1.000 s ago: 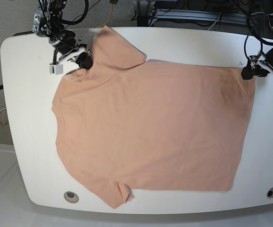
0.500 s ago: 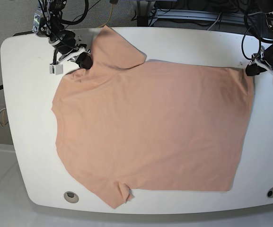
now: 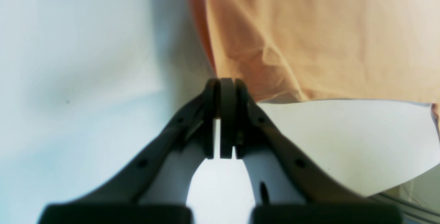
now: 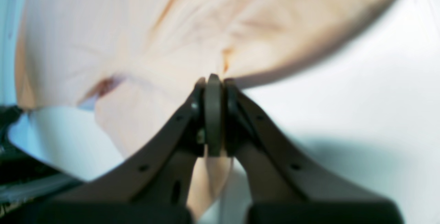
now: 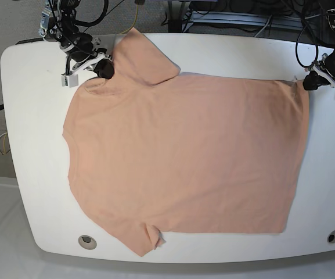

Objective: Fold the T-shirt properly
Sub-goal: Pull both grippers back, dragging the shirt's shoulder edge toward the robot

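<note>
Base view shows the T-shirt (image 5: 184, 157) lying spread flat on the white worktop (image 5: 28, 104), covering most of its width, with one sleeve pointing to the far edge and the other to the near edge, and the hem toward the side where the left hand (image 5: 308, 83) sits. No fold is visible anywhere in the cloth, so the task looks barely begun: only the gripping for a first fold seems done. The right hand (image 5: 104, 68) sits at the far shoulder, by the base of the far sleeve, and in its wrist view the fingers (image 4: 213, 114) are pressed together with peach cloth bunched at and below the tips, so it appears clamped on the shirt there. The left hand sits at the far hem corner; in its wrist view the fingers (image 3: 227, 114) are pressed together right at the cloth's edge (image 3: 268, 96), and a small ridge of fabric rises beside the tips, which suggests the corner is pinched, though the contact itself is hard to make out. Left to do, as I judge it: lift the far edge and carry it over toward the near side, tuck in both sleeves, then fold the length down to a neat packet.
</note>
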